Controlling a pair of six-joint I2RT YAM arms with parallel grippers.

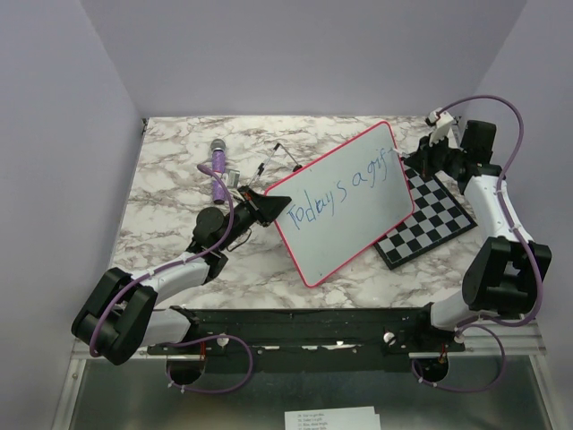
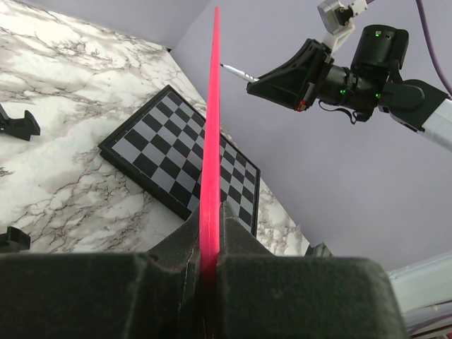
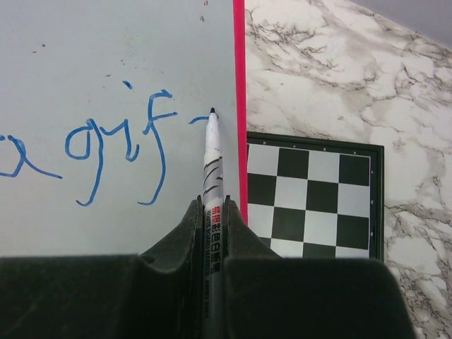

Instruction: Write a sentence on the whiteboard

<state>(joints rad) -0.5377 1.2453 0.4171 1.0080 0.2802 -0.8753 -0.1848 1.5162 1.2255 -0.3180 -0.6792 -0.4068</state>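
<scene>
Walls (image 1: 313, 54) lilac, table (image 1: 179, 170) marble; left gripper (image 1: 279, 202) clamps whiteboard (image 1: 358, 215), right gripper (image 3: 212, 207) pinches marker (image 3: 212, 159), tip seemingly touching.

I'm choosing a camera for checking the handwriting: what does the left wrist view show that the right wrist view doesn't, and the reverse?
Only the left wrist: the whiteboard edge-on, its pink rim clamped in the left gripper, and the right gripper seen from outside. Only the right wrist: the sentence, blue letters reading about "a gif", with the marker tip at a short stroke by the rim. Both: the chessboard, the marble table, the marker and the pink rim.
</scene>
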